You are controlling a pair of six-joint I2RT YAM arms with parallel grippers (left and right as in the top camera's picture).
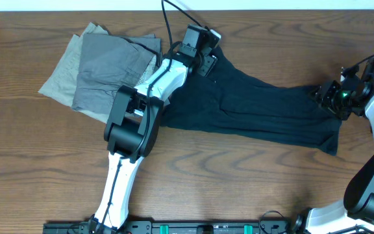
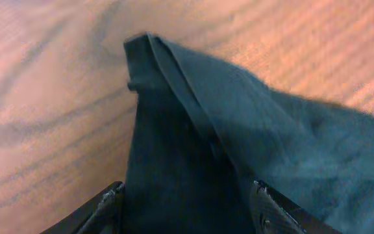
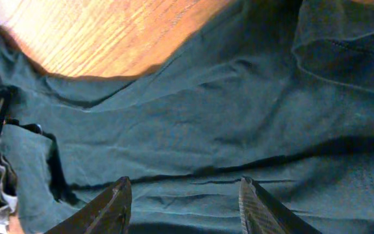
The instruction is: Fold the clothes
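Note:
A long black trouser-like garment (image 1: 265,110) lies spread across the middle of the table, its legs running to the right. My left gripper (image 1: 203,63) is over its upper-left end. In the left wrist view this gripper (image 2: 187,198) is open, with the dark fabric (image 2: 193,130) and its folded corner lying between and ahead of the fingers. My right gripper (image 1: 324,97) is at the garment's right end. It is also open (image 3: 184,195), hovering over wrinkled black cloth (image 3: 206,117). Neither gripper pinches the cloth.
A folded grey piece (image 1: 112,71) lies on a khaki piece (image 1: 60,78) at the back left, close to the left arm. A black cable (image 1: 167,23) runs from the back edge to the left wrist. Bare wood (image 1: 239,175) shows in front.

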